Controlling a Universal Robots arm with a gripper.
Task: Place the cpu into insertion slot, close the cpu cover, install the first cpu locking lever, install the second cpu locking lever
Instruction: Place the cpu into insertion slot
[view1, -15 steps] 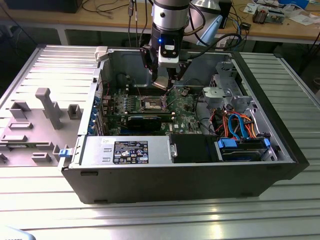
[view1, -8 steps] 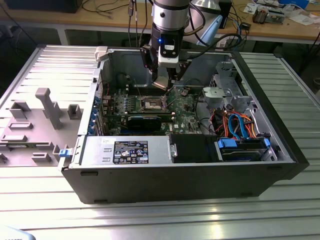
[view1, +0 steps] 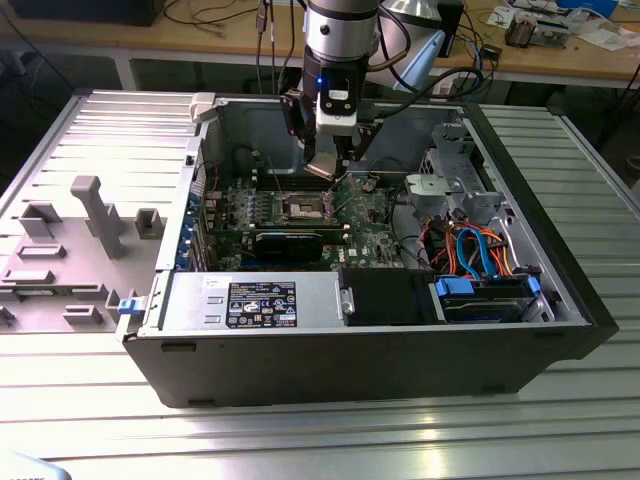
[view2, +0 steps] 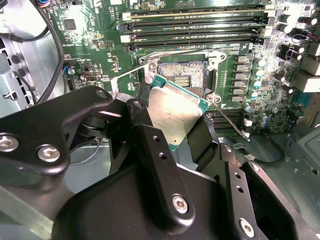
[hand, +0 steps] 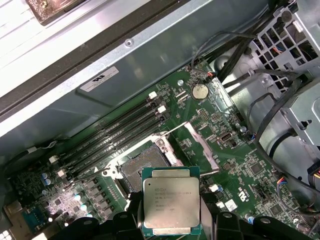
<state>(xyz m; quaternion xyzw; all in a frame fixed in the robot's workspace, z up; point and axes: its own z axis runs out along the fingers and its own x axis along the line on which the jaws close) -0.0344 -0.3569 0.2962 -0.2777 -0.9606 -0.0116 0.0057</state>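
Note:
My gripper (view1: 325, 165) hangs inside the open computer case, shut on the cpu (view1: 320, 168). In both wrist views the cpu (hand: 171, 207) (view2: 175, 112) is a silvery square chip with a green rim, clamped by its edges between the black fingers (view2: 155, 150). It hovers above the insertion slot (hand: 142, 167) (view2: 182, 75) without touching it, offset a little to one side. The slot lies bare, with its dark pin field showing. The cpu cover (hand: 204, 147), a thin metal frame, stands swung open beside the slot. A thin wire locking lever (view2: 231, 121) sticks out loose next to the slot.
Long memory slots (hand: 115, 135) run beside the socket on the green motherboard (view1: 370, 210). A black card (view1: 290, 240), the power supply (view1: 260, 300), a drive cage (view1: 455, 180) with coloured cables and the case walls (view1: 200, 180) hem the socket in. A grey fixture plate (view1: 70, 230) lies on the exterior view's left.

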